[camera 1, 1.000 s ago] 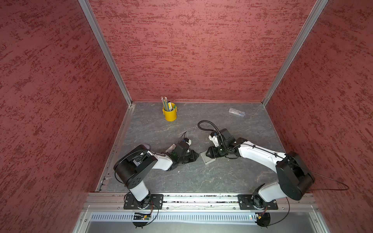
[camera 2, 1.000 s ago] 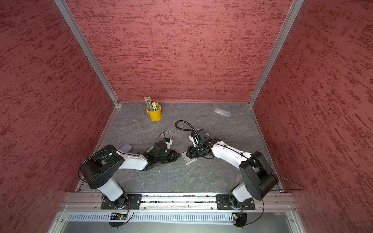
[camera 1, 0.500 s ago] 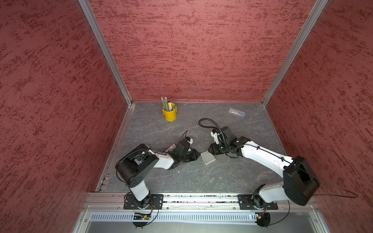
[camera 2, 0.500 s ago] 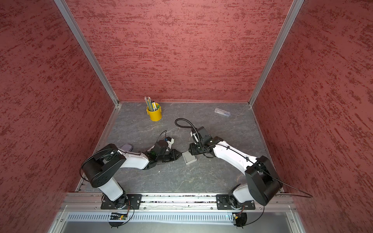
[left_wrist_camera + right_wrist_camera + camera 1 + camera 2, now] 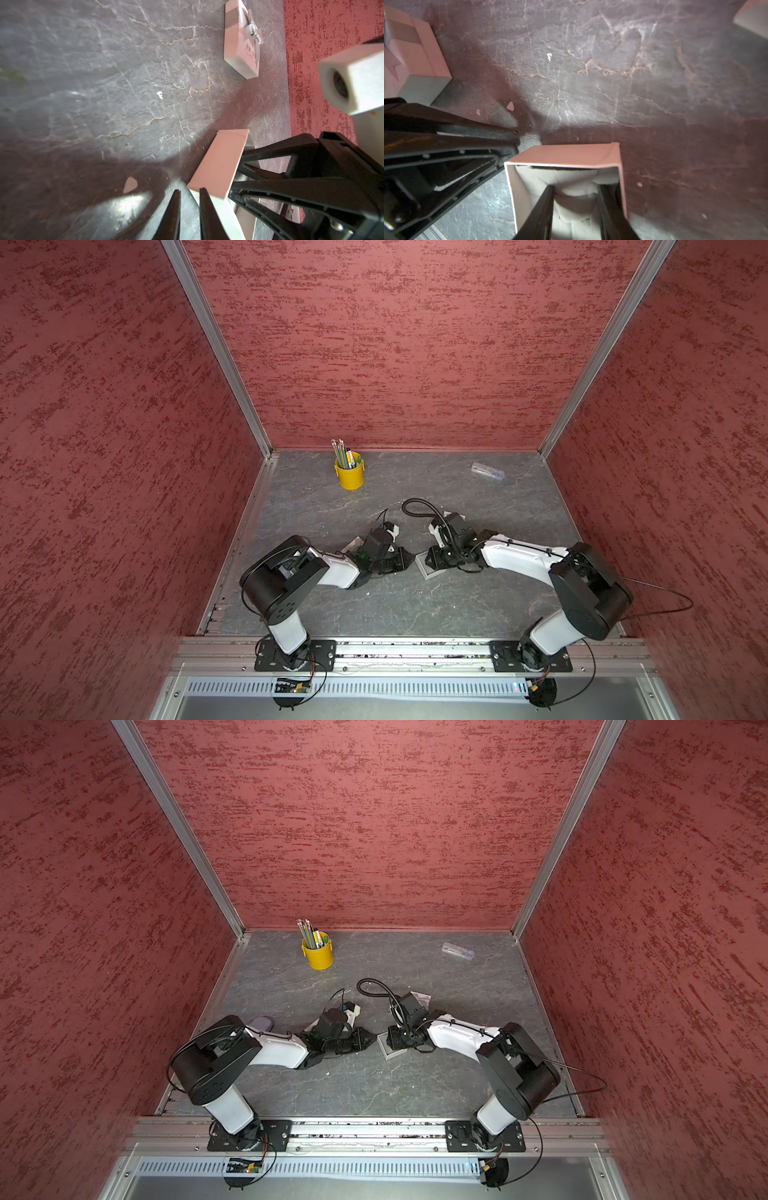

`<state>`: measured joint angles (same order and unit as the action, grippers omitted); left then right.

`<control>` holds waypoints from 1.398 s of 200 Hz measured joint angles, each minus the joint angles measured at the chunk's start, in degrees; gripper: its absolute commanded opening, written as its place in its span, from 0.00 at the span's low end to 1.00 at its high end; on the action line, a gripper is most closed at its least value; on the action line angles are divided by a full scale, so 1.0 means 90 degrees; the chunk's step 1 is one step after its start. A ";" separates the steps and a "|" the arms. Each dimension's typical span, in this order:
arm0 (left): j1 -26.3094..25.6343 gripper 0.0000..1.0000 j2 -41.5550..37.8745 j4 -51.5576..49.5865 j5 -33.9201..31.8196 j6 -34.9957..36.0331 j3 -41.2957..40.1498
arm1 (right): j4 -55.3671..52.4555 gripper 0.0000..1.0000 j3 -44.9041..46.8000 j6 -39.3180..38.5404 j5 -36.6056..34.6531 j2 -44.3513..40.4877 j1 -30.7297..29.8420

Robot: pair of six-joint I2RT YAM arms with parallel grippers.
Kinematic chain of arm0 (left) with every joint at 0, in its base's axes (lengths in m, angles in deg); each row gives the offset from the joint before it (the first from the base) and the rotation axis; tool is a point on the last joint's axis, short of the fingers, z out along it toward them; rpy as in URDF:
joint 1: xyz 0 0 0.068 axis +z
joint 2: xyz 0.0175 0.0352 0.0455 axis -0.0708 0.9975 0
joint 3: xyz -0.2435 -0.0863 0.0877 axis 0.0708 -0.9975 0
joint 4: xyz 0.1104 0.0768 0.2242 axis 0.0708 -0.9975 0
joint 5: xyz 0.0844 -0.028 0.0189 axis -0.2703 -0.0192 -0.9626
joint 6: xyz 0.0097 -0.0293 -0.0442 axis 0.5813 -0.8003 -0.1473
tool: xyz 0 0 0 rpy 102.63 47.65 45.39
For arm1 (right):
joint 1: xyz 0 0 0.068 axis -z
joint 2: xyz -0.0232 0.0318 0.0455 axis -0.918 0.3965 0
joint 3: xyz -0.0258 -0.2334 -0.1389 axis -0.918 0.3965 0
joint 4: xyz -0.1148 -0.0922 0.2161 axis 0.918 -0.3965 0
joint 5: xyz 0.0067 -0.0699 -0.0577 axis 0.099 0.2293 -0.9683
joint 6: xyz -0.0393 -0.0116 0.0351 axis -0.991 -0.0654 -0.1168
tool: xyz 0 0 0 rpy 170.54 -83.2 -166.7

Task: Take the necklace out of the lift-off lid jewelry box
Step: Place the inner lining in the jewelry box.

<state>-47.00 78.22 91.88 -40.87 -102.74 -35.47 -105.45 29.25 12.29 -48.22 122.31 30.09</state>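
Right pincer parted inside the open jewelry box (necklace unseen).

- My two arms match: white link shells, bulky black joint housings, black base plates bolted to an aluminium rail.
- Each end effector has black, tapered, triangulated fingers.
- White wrist camera block (round dark lens).
- Thin black cables; one ribbed hose.

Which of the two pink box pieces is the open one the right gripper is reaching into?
The box base: it is open-topped, and the right gripper has its fingers down inside. The other piece, the lid, is ribboned and lies apart on the table.
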 measured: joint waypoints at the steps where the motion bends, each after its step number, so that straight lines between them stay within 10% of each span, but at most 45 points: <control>1: 0.0000 0.19 0.0000 0.0002 0.0002 0.0000 0.0002 | -0.0002 0.41 0.0000 0.0002 0.0000 -0.0002 0.0000; 68: 0.0063 0.19 0.0000 0.0034 0.0029 0.0000 0.0024 | -0.0204 0.22 -0.0185 0.0080 -0.0340 -0.0682 -0.0012; 279: 0.0231 0.18 0.0000 0.0036 0.0080 0.0002 -0.0034 | 0.1608 0.29 0.0680 0.0605 -0.0661 -0.0131 -0.0355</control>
<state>-44.92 78.22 92.20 -40.15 -102.72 -35.77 -90.98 35.37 17.73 -54.17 121.13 26.90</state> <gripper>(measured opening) 0.184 0.292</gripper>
